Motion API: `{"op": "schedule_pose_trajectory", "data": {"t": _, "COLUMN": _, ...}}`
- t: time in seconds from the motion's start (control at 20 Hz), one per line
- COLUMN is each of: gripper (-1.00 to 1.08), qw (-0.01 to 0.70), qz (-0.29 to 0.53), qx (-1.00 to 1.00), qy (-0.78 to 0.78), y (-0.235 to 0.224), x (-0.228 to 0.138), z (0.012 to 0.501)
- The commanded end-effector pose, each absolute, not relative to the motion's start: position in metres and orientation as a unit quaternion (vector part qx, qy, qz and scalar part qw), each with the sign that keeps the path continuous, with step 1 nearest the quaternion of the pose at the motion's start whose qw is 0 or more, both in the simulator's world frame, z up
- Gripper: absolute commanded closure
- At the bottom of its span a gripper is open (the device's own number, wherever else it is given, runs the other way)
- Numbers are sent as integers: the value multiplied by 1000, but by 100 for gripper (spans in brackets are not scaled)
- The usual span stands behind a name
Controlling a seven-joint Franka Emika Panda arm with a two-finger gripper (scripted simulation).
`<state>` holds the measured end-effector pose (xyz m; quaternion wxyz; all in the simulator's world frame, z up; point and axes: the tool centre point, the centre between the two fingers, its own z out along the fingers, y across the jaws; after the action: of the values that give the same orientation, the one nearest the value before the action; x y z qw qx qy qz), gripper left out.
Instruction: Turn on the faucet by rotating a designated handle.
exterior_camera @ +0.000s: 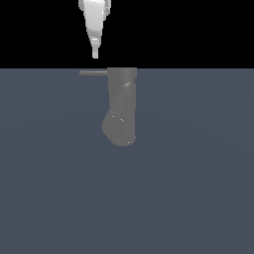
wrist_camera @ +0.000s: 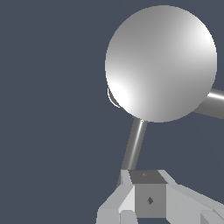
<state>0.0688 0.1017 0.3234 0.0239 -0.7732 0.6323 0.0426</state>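
Handle untouched, turn not started.
Handle (exterior_camera: 93, 73) is sticking sideways from the faucet (exterior_camera: 121, 106) top, toward the exterior view's left; hand (exterior_camera: 95, 53) is hovering just above it, no contact, finger spread unclear. Lowering and pushing remain.

A flat, plain slate-blue floor (exterior_camera: 198, 188) carries the scene, filling the lower part of the exterior view up to a straight far edge against black. One thing stands on it: the faucet (exterior_camera: 121, 106), a matte dark grey upright cylinder with a rounded, bulging lower end and a few tiny bright specks, set a little toward the exterior view's left of middle. In the wrist view the same slate-blue surface (wrist_camera: 48, 109) lies behind the faucet's round, pale grey top (wrist_camera: 161, 63)
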Motion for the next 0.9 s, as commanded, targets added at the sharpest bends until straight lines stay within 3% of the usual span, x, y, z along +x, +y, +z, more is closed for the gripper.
{"op": "schedule_pose_trajectory", "data": {"t": 0.0, "gripper": 108, "qw": 18, "qz": 34, "qx": -755, "qy": 654, "y": 109, "x": 79, "z": 311}}
{"op": "schedule_pose_trajectory", "data": {"t": 0.85, "gripper": 108, "qw": 0, "qz": 0, "qx": -696, "qy": 718, "y": 138, "x": 110, "z": 270}}
